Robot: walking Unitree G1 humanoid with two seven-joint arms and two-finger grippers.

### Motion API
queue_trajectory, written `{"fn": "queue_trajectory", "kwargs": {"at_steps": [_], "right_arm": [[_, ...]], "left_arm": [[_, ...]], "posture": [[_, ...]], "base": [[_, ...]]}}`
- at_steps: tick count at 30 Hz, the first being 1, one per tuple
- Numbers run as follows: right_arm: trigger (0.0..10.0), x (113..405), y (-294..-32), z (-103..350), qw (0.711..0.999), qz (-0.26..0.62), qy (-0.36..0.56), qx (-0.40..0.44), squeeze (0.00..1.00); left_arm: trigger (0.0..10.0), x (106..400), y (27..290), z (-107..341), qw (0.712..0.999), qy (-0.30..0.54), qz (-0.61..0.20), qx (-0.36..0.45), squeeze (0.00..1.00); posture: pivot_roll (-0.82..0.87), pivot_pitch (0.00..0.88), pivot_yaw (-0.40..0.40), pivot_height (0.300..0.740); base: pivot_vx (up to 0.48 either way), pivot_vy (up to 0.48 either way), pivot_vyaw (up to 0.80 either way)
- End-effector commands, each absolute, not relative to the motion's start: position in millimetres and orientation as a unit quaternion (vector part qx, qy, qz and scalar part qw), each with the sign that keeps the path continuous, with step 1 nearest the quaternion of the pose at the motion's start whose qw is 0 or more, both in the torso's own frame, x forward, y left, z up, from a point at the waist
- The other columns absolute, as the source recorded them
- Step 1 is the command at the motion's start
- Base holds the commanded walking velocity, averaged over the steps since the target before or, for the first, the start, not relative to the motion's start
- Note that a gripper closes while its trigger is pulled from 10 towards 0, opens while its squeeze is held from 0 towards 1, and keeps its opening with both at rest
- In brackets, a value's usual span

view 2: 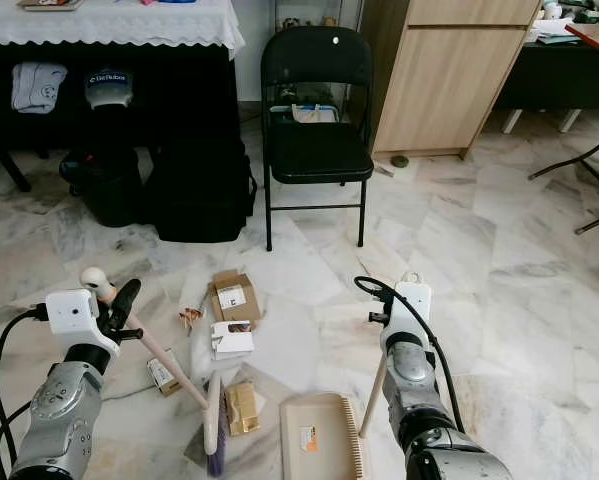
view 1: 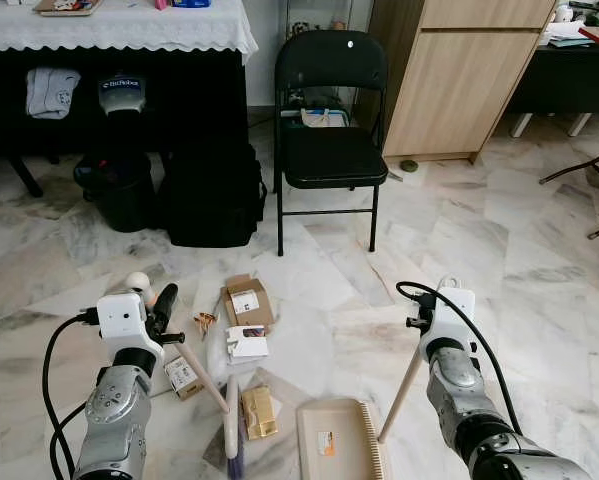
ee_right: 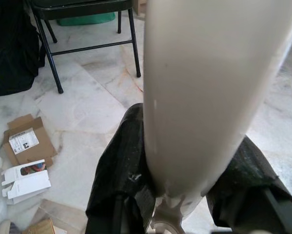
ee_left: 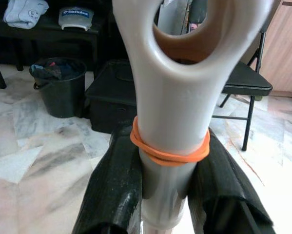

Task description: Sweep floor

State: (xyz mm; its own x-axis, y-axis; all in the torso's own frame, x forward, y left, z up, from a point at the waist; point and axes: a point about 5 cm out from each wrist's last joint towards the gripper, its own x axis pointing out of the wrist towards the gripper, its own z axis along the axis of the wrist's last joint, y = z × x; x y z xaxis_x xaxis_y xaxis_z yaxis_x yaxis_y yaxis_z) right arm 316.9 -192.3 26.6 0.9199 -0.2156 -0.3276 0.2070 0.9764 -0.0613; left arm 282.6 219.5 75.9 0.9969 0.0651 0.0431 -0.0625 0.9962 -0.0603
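My left gripper (ee_left: 170, 183) is shut on the cream broom handle (ee_left: 171, 97), just below an orange rubber band and the handle's loop end. The handle slants down to the broom head (view 1: 231, 425), which rests on the marble floor. My right gripper (ee_right: 182, 195) is shut on the pale dustpan handle (ee_right: 204, 87). That handle runs down to the beige dustpan (view 1: 334, 440) lying flat beside the broom head. Litter lies in front of both: a brown cardboard box (view 1: 247, 298), a white carton (view 1: 247, 343), a small box (view 1: 182, 376), a tan packet (view 1: 259, 412) and an orange scrap (view 1: 205, 321).
A black folding chair (view 1: 329, 140) stands ahead, with a black bag (view 1: 211, 195) and a black bucket (view 1: 124, 190) to its left under a cloth-covered table (view 1: 119, 28). A wooden cabinet (view 1: 459, 80) is at the back right. Open marble floor stretches to the right.
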Motion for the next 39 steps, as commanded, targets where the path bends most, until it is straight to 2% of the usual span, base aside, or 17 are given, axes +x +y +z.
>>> {"fn": "queue_trajectory", "kwargs": {"at_steps": [1,2,3,4,7,8,9,14,15,16,17,21,22,23,24,26,39], "right_arm": [[10.0,315,-190,22,0.978,-0.097,0.185,-0.02,0.08],[10.0,315,-189,22,0.978,-0.095,0.184,-0.019,0.83],[10.0,315,-189,22,0.978,-0.095,0.184,-0.019,0.83],[10.0,315,-188,22,0.978,-0.093,0.184,-0.019,1.0],[10.0,315,-187,23,0.978,-0.092,0.184,-0.019,0.91],[10.0,315,-187,22,0.978,-0.092,0.184,-0.02,0.2],[10.0,315,-187,22,0.978,-0.091,0.185,-0.02,0.0],[10.0,315,-186,22,0.978,-0.088,0.187,-0.009,0.0],[10.0,315,-186,22,0.978,-0.088,0.187,-0.007,0.52],[10.0,315,-186,22,0.979,-0.088,0.187,-0.007,0.52],[10.0,316,-185,22,0.979,-0.085,0.187,-0.003,1.0],[10.0,317,-180,23,0.979,-0.071,0.189,0.007,1.0],[10.0,318,-178,23,0.979,-0.066,0.191,0.013,0.59],[10.0,318,-177,23,0.979,-0.065,0.191,0.016,0.59],[10.0,319,-177,23,0.979,-0.063,0.192,0.017,0.07],[10.0,319,-175,22,0.979,-0.059,0.196,0.019,0.0],[10.0,316,-165,18,0.976,-0.024,0.212,0.051,0.0]], "left_arm": [[10.0,281,219,71,0.999,-0.009,0.03,-0.02,0.0],[10.0,281,220,71,0.999,-0.008,0.03,-0.02,0.0],[10.0,281,220,71,0.999,-0.008,0.03,-0.02,0.0],[10.0,281,220,71,0.999,-0.008,0.03,-0.02,0.0],[10.0,281,220,71,0.999,-0.008,0.03,-0.021,0.0],[10.0,281,220,71,0.999,-0.008,0.029,-0.021,0.0],[10.0,281,219,71,0.999,-0.008,0.029,-0.021,0.0],[10.0,281,219,71,1.0,-0.007,0.026,-0.016,0.0],[10.0,281,219,71,0.999,-0.007,0.027,-0.016,0.0],[10.0,281,219,71,0.999,-0.007,0.027,-0.016,0.0],[10.0,281,219,71,0.999,-0.007,0.027,-0.016,0.0],[10.0,282,219,71,1.0,-0.006,0.027,-0.015,0.0],[10.0,282,219,71,1.0,-0.006,0.027,-0.015,0.0],[10.0,282,219,71,1.0,-0.006,0.027,-0.015,0.0],[10.0,282,219,71,1.0,-0.007,0.027,-0.015,0.0],[10.0,283,219,71,1.0,-0.006,0.027,-0.015,0.0],[10.0,285,219,72,1.0,-0.003,0.022,-0.004,0.0]], "posture": [[0.07,0.077,-0.085,0.74],[0.07,0.076,-0.084,0.74],[0.07,0.076,-0.084,0.74],[0.07,0.076,-0.084,0.74],[0.07,0.075,-0.084,0.74],[0.07,0.075,-0.084,0.74],[0.07,0.076,-0.084,0.74],[0.07,0.074,-0.085,0.74],[0.07,0.073,-0.086,0.74],[0.07,0.073,-0.086,0.74],[0.07,0.073,-0.086,0.74],[0.07,0.071,-0.086,0.74],[0.07,0.071,-0.086,0.74],[0.07,0.071,-0.086,0.74],[0.07,0.071,-0.086,0.74],[0.07,0.067,-0.087,0.74],[0.07,0.054,-0.087,0.74]], "base": [[0.0,0.0,0.0],[0.0,0.0,0.0],[0.0,0.0,0.0],[0.0,0.0,0.0],[0.0,0.0,0.0],[0.0,0.0,0.0],[0.0,0.0,0.0],[0.0,0.0,0.0],[0.0,0.0,0.0],[0.0,0.0,0.0],[0.0,0.0,0.0],[0.0,0.0,0.0],[0.0,0.0,0.0],[0.0,0.0,0.0],[0.0,0.0,0.0],[0.0,0.0,0.0],[0.0,0.0,0.0]]}}
